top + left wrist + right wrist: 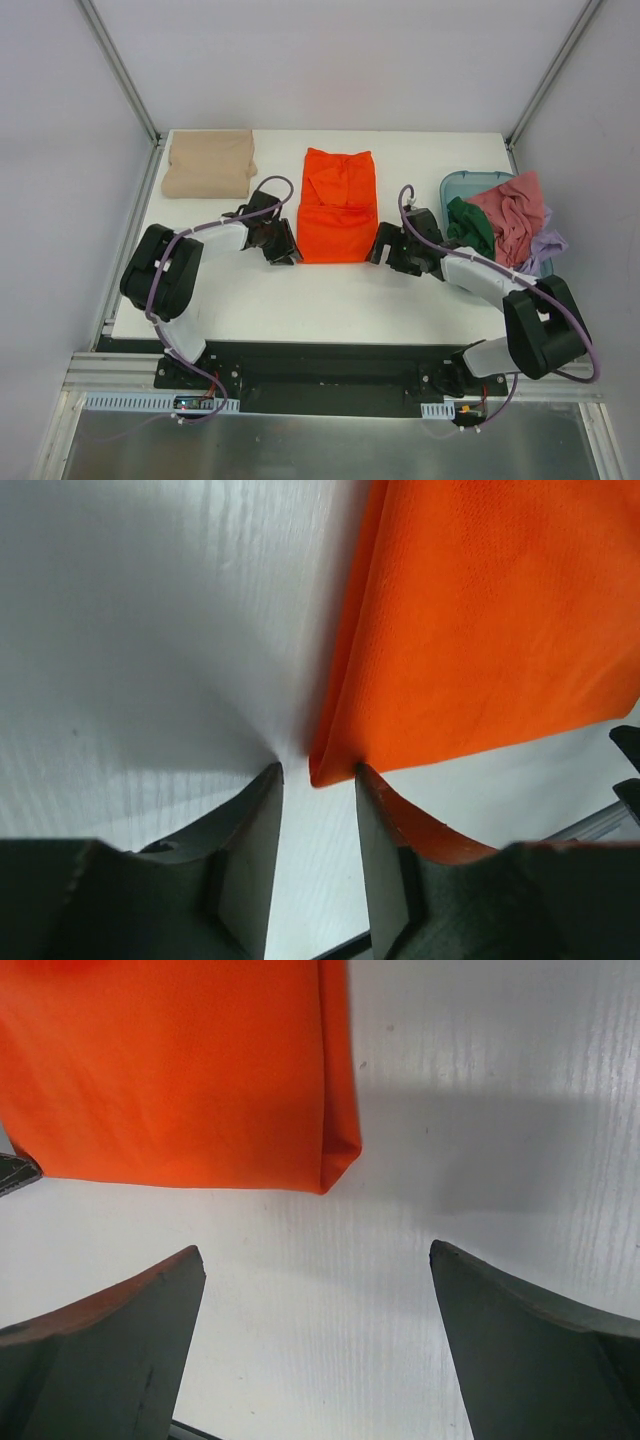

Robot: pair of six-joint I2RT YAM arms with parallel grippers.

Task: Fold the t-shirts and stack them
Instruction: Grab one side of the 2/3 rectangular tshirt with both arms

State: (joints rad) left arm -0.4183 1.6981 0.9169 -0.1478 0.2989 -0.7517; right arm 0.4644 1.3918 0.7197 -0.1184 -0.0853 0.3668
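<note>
five shirts, one tub, two pairs of fingers. one orange shirt (338, 205), folded into a long rectangle, lies flat on the white desk (300, 300) between the two pairs.

the left fingers (284, 252) sit low at its near left corner. from the left wrist they are drawn in to a narrow gap but are parted. the cloth's corner is right at their tips and nothing is pinched between them.

the right fingers (380, 250) are at the near right corner, spread wide and holding nothing. from the right wrist that corner lies just ahead of the tips and clear of both.

one tan shirt (210, 165), folded, rests well beyond the left fingers and out to their left. just outward of the right fingers stands one teal tub (460, 185) heaped with three loose shirts. one dark green shirt (470, 228) is nearest the fingers, one pink shirt (515, 215) is behind it, and one lilac shirt (545, 245) is farthest, spilling over the rim.
</note>
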